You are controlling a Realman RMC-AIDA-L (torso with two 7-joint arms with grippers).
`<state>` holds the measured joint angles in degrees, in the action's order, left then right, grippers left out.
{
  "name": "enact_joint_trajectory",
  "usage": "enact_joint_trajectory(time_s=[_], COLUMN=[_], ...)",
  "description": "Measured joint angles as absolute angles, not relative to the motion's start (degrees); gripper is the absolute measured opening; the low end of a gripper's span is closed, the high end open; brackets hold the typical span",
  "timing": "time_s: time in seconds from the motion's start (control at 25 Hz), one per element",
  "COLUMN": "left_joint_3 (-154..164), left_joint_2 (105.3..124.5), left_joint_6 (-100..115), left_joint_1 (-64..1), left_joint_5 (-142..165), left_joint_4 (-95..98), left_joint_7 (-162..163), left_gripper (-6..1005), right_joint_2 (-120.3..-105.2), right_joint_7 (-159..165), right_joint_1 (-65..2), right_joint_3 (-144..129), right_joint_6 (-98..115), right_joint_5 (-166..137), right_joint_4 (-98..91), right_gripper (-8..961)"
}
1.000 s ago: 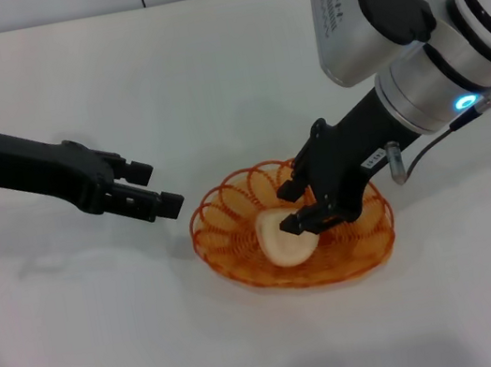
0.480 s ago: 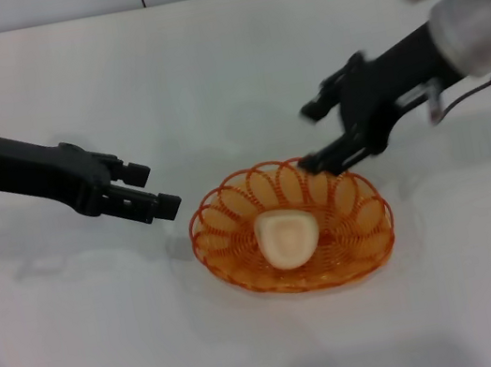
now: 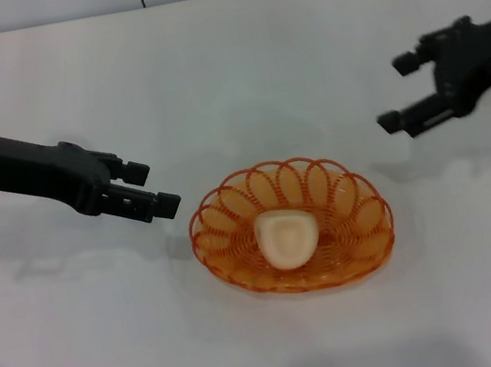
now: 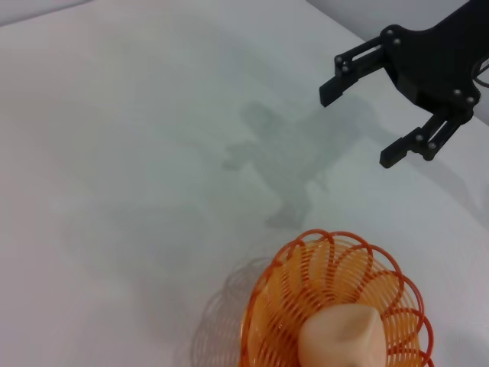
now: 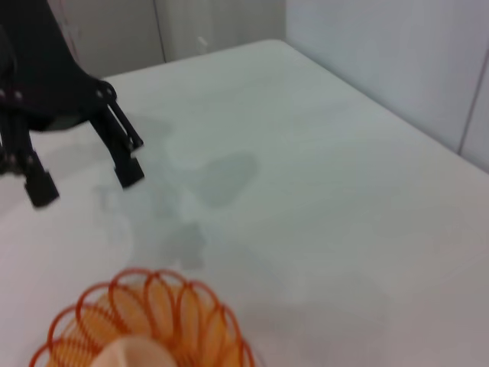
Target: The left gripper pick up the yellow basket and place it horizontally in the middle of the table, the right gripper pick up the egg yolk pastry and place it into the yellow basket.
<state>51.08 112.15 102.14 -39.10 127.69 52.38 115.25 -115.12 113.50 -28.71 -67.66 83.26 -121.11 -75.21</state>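
Pastry: egg yolk pastry (image 3: 286, 238) lies inside the yellow basket (image 3: 366, 234), near its middle, dimpled top up; nothing holds it.
Basket: sits flat on the table (image 3: 228, 82), long axis running left to right, roughly mid-table and a little to the near side.
Right pincer: right gripper (image 3: 408, 90) hangs above the table to the far right of the basket, well apart from it, fingers spread wide and empty; the left wrist view shows the same wide gap (image 4: 367, 119).
Left pincer: left gripper (image 3: 151, 187) hovers just left of the basket's far-left rim, near but not touching, with a wide gap between the fingers and nothing in them; the right wrist view shows it (image 5: 85, 180) apart from the rim too.
Stage, as I judge it: both placements look done; what remains is clearing the arms away.
Doing it well: each arm should draw off along a line leading away from the basket, left arm to the left, right arm to the right, rising rather than sweeping low.
Main hazard: the left fingertips sit close to the scalloped rim, and a light looped-wire basket probably slides at a nudge, which would spoil its placing.
Check: pastry settled, basket level, no finger hooked in a loop.
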Motion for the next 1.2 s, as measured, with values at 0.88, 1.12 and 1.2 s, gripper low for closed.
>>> enact_joint_trajectory(time_s=[0.88,1.12,1.2], left_joint_3=[49.66,49.66,49.66], left_joint_2=[111.84,111.65,111.61], left_joint_6=[102.65,102.87,102.87], left_joint_1=[-34.42,-33.33,-33.18], left_joint_5=[122.96,120.91,120.85], left_joint_4=[52.91,53.08,53.09], left_joint_7=[112.66,111.72,111.58], left_gripper=[858,858,858], right_joint_2=[-115.17,-115.21,-115.24], right_joint_7=[104.72,103.78,103.79], right_joint_1=[-21.29,-21.22,-21.26], right_joint_3=[-62.28,-62.32,-62.32], right_joint_6=[92.16,92.73,92.78], right_joint_5=[-115.27,-113.78,-113.76], right_joint_4=[-75.14,-75.14,-75.14], right_gripper=[859,859,859])
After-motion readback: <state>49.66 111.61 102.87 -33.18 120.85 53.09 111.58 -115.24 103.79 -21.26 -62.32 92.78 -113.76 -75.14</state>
